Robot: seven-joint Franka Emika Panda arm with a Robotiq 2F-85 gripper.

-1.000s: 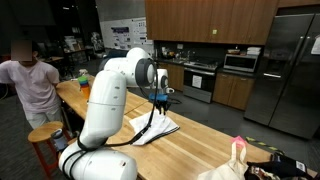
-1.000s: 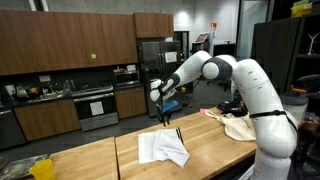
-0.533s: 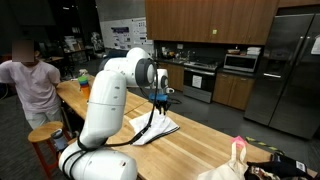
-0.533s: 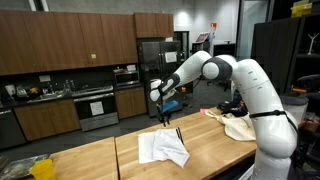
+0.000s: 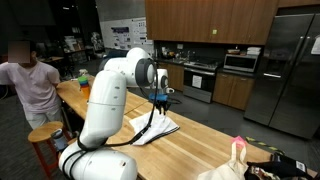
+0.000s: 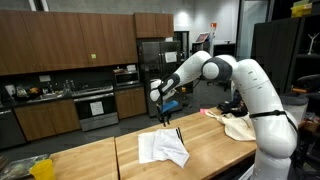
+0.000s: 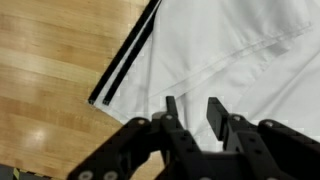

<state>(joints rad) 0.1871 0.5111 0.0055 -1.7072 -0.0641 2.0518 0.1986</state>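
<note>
A white cloth with two black stripes along one edge lies rumpled on the wooden table. It shows in both exterior views. My gripper hangs straight above the cloth, pointing down, a short way clear of it. The two black fingers stand a narrow gap apart. Only the cloth below shows through the gap, and nothing is held between them.
A beige bag lies on the table near the arm's base. A person stands at the table's far end beside a stool. An orange cup sits there. Kitchen counters and a fridge lie beyond.
</note>
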